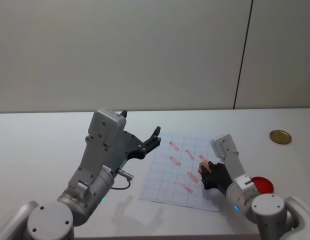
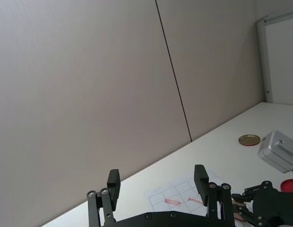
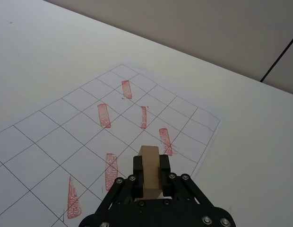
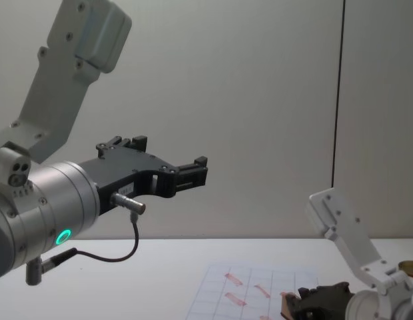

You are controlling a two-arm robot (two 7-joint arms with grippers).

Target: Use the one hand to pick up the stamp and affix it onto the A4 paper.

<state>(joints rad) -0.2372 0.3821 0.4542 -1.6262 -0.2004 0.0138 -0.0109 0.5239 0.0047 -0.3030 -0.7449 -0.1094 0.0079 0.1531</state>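
My right gripper [image 1: 205, 172] is shut on the stamp [image 1: 203, 165], a light-brown wooden block, over the right side of the A4 paper [image 1: 167, 177]. In the right wrist view the stamp [image 3: 149, 172] sits clamped between the black fingers [image 3: 138, 165], just above the gridded A4 paper [image 3: 66, 132] with several red marks. The chest view catches the stamp [image 4: 286, 305] low, near the A4 paper [image 4: 253, 293]. My left gripper [image 1: 154, 136] hangs open and raised above the paper's left edge; its fingers [image 2: 200, 177] are spread in the left wrist view.
A round golden disc [image 1: 280, 136] lies at the table's far right. A red round object [image 1: 262, 184] sits beside my right arm. White table [image 1: 45, 145] stretches out to the left, and a grey wall stands behind.
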